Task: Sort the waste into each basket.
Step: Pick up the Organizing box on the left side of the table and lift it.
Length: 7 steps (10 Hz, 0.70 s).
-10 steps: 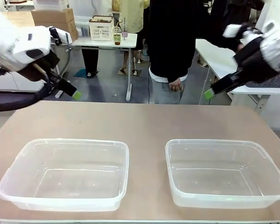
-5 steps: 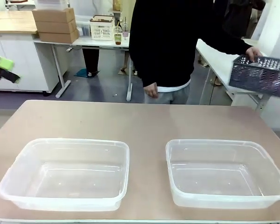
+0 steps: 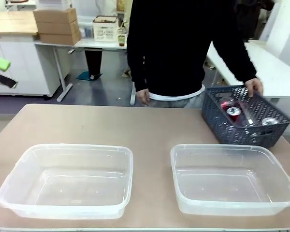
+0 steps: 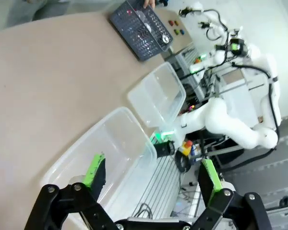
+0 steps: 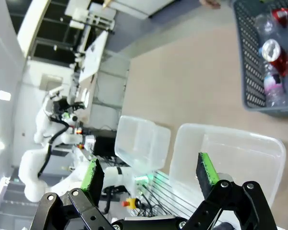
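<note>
Clear plastic, flat-rimmed and round-cornered, forms the two rectangular tubs on the brown table (image 3: 150,121). The left tub (image 3: 63,148) and the right tub (image 3: 222,148) sit side by side on the robot's side, and neither has anything in it. All the waste lies in a dark grey lattice-walled basket (image 3: 232,134) just beyond the right tub's far corner. In it are a small red can (image 3: 233,112), a silver can (image 3: 269,121) and what looks like a clear plastic bottle (image 5: 270,91). The person's hand (image 3: 253,87) rests on the basket's far rim.

The left gripper (image 4: 152,160) hangs high off the table's left side, jaws wide apart and holding nothing. The right gripper (image 5: 148,159) is equally spread and bare high off the table's right side.

No sorting has begun, and the risks lie in the first pick. The pieces lie crowded together, so fingers going in could nudge a round can aside or snag the lattice wall. A thin bottle may buckle or slip under the pads. A reach made while the hand is on the rim could strike it. The see-through tub rims are easy to clip on the way over.
</note>
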Tool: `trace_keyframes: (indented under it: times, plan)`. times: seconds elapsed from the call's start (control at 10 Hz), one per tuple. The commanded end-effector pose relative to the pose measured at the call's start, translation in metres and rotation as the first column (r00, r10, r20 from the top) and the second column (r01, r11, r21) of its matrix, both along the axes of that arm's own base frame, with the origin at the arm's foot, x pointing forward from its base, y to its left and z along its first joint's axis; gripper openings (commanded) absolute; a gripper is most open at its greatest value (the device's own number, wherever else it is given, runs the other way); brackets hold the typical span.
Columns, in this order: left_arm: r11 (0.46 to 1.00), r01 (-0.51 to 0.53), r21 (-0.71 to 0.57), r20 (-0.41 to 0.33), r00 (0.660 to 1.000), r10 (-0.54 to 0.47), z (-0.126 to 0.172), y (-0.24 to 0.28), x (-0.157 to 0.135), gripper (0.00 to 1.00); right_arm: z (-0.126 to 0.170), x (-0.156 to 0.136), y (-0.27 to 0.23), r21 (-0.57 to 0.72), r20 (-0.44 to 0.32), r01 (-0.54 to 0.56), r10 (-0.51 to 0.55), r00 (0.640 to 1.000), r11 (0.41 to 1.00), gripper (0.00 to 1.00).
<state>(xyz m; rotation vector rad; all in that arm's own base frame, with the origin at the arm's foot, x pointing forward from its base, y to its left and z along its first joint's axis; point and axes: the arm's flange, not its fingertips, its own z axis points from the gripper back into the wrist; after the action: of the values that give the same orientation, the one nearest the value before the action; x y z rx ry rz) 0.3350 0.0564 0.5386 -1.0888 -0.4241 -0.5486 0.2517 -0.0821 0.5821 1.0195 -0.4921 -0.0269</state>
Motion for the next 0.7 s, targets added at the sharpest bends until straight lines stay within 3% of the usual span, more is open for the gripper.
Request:
trace_keyframes:
  times: [0.0,0.4,0.5,0.6]
  plan:
    - [1.0,0.01,-0.008,0.042,0.999,-0.009,0.005,0.005,0.0,1.0,0.001,0.0,-0.005,0.004,0.039,-0.012,0.012,0.999,1.0,1.0]
    - [1.0,-0.004,0.02,0.02,1.0,0.003,0.004,0.002,-0.004,1.0,0.0,-0.003,-0.002,-0.014,0.01,-0.003,0.003,1.0,1.0,1.0]
    - [0.984,0.011,0.177,0.033,0.999,-0.017,0.009,-0.003,-0.009,1.0,-0.002,0.008,0.046,-0.153,-0.046,-0.064,0.057,0.997,0.986,1.0]
    - [0.933,-0.006,0.361,0.02,1.0,-0.001,0.017,-0.004,-0.019,1.0,-0.007,0.015,0.113,-0.243,-0.107,-0.082,0.058,0.993,0.966,1.0]
